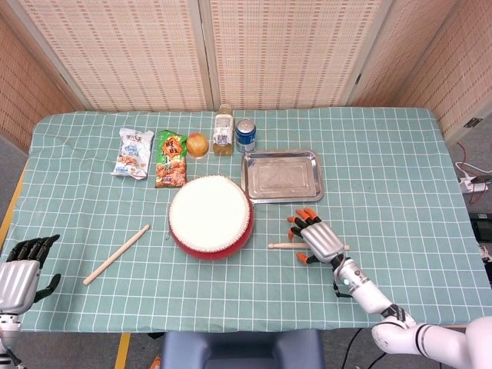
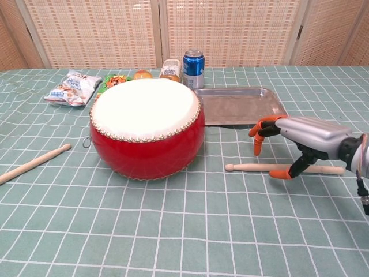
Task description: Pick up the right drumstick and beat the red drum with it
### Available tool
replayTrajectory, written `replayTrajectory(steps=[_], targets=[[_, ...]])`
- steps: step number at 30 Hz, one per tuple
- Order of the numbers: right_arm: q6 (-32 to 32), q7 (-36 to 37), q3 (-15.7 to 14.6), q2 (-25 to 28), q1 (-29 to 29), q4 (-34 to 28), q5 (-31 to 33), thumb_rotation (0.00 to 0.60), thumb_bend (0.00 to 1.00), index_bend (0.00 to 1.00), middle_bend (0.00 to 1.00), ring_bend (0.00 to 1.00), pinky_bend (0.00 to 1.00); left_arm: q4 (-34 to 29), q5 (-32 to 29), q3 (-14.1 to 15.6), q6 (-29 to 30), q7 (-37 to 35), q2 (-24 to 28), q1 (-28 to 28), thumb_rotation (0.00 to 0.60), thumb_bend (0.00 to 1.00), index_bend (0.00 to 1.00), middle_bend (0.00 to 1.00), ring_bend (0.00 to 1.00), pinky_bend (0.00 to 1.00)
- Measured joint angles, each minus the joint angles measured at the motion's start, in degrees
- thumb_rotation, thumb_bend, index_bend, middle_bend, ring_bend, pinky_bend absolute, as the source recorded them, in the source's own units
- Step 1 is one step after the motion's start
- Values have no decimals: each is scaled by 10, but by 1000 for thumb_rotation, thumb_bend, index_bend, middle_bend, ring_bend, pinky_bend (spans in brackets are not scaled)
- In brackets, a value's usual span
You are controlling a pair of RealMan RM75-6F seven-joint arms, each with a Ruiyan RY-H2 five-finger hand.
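The red drum [image 1: 211,217] [image 2: 147,130] with its white skin stands left of the table's middle. Just right of it the right drumstick [image 1: 281,246] [image 2: 249,168] lies flat on the cloth, running left to right with its tip toward the drum. My right hand [image 1: 315,237] [image 2: 300,138] arches over the stick's middle, fingers spread, orange fingertips [image 2: 258,140] pointing down on its far side and the thumb on its near side; it does not grip the stick. My left hand [image 1: 23,269] hangs at the table's front left corner, holding nothing.
A second drumstick [image 1: 117,254] [image 2: 34,163] lies left of the drum. Behind the drum are a steel tray [image 1: 281,175] [image 2: 242,107], a blue can [image 1: 245,135], a bottle [image 1: 223,131], a round fruit [image 1: 198,144] and two snack bags [image 1: 134,152].
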Motion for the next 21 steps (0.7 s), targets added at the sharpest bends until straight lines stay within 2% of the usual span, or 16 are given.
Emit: replayTrajectory(steps=[6,21], targets=[[-5,6,5,-28,10,38,6,600,299,462,143,0,32,5,-3,1,-1,-6,-1,2,600,303,146,166,132,140],[-16,4,-2,-49,18,68,11,600,344,504,143,0,32,12,-3,0,-3,-12,-4,1,600,303,146,164,132,136]])
